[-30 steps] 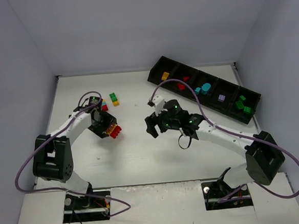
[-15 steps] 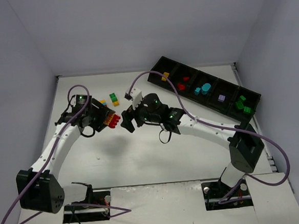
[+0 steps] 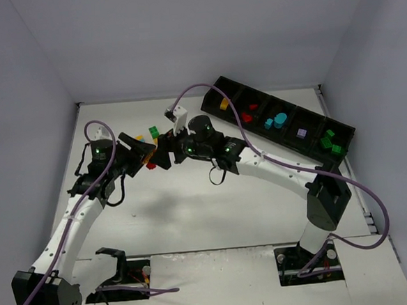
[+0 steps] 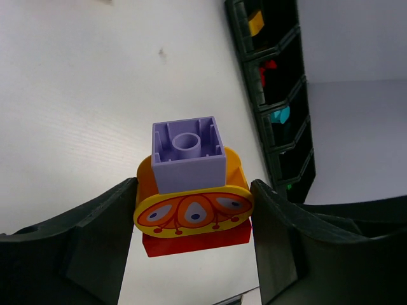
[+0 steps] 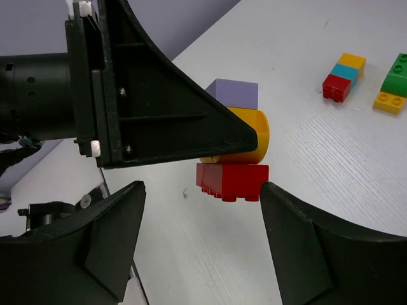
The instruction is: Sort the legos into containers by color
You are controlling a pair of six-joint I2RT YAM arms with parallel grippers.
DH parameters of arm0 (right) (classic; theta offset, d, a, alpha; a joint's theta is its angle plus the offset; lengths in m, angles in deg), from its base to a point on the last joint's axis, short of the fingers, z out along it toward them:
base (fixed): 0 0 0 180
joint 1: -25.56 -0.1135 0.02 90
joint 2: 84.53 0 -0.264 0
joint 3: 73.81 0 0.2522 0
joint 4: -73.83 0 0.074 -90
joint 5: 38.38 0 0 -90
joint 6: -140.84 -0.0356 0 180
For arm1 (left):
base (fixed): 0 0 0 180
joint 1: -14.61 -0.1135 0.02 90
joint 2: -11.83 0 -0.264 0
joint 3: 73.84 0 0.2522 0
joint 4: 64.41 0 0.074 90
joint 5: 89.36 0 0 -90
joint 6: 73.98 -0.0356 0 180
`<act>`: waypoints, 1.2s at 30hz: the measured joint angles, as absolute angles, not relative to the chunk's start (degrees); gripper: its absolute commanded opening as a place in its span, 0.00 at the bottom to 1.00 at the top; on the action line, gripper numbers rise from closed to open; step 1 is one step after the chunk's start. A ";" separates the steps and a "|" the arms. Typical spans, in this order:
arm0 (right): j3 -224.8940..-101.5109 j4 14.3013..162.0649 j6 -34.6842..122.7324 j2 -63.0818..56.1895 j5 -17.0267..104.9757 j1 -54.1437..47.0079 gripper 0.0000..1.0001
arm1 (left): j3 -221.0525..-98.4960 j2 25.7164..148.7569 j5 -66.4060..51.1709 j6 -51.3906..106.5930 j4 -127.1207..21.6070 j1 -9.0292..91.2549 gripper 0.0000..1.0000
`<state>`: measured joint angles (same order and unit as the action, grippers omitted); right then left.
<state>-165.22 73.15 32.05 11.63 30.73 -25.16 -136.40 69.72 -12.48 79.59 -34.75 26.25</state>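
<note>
My left gripper [image 4: 194, 206] is shut on a lego stack [image 4: 191, 203] held above the table: a purple brick, a rounded yellow piece with an orange print, and a red brick [image 5: 232, 181]. In the top view the left gripper [image 3: 143, 155] meets my right gripper [image 3: 163, 157] at the table's middle left. The right gripper [image 5: 202, 197] is open, its fingers on either side of the red brick with gaps showing. The containers form a long black tray [image 3: 213, 108] at the back right.
A green-and-yellow lego [image 3: 154, 133] and a red-teal-yellow stack [image 5: 343, 76] lie on the table behind the grippers. The tray compartments hold a yellow brick [image 3: 224, 103], red [image 3: 250, 113], teal [image 3: 277, 120], purple [image 3: 301, 133] and green [image 3: 330, 143] bricks.
The left arm has stretched out and carried the stack up. The right gripper has swung left to it and its jaws have narrowed around the red brick.
</note>
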 measured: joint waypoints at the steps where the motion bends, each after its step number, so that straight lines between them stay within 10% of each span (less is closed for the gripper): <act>1: -165.76 73.15 31.62 11.96 30.51 -25.16 0.69 | -136.36 69.48 -12.90 79.18 -35.67 26.25 0.00; 36: -166.24 74.90 29.34 12.88 27.12 -21.75 0.53 | -134.76 68.76 -20.07 73.28 -49.64 27.06 0.00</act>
